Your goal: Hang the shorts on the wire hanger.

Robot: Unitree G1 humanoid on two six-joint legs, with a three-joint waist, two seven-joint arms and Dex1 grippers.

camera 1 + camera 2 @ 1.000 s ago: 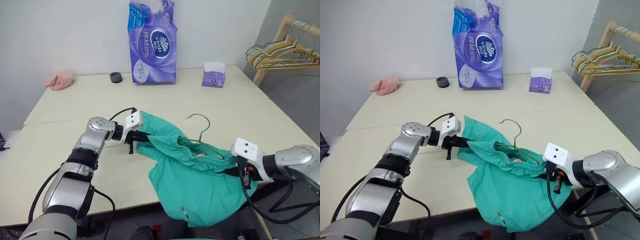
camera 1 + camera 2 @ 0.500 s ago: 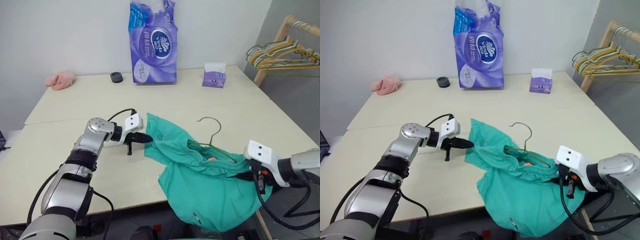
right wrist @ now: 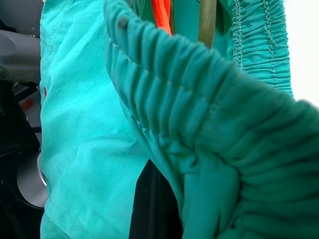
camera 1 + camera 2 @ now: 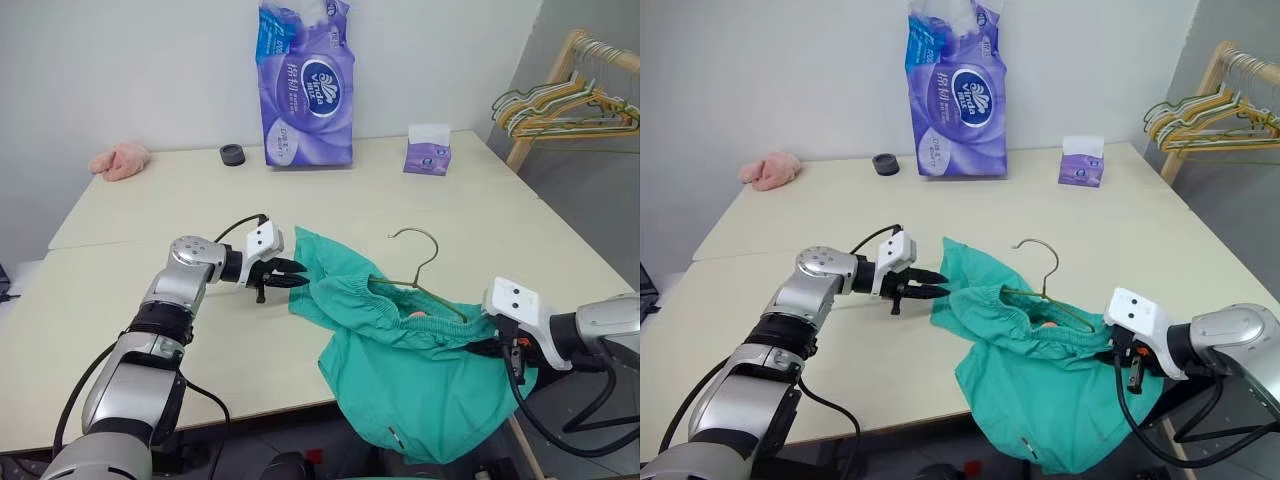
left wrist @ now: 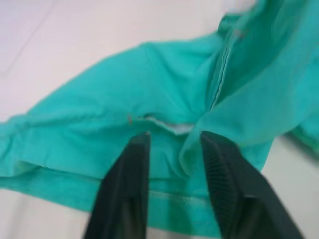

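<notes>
Shorts half over the table edge, hanger threaded in the waistband

You see the shorts (image 4: 410, 370) draped off the table (image 4: 150, 290), the wire hanger (image 4: 420, 262) poking up from the waistband. Your left gripper (image 4: 297, 281) stands spread just beside the cloth; your right gripper (image 3: 149, 199) is pinched on the waistband
</notes>
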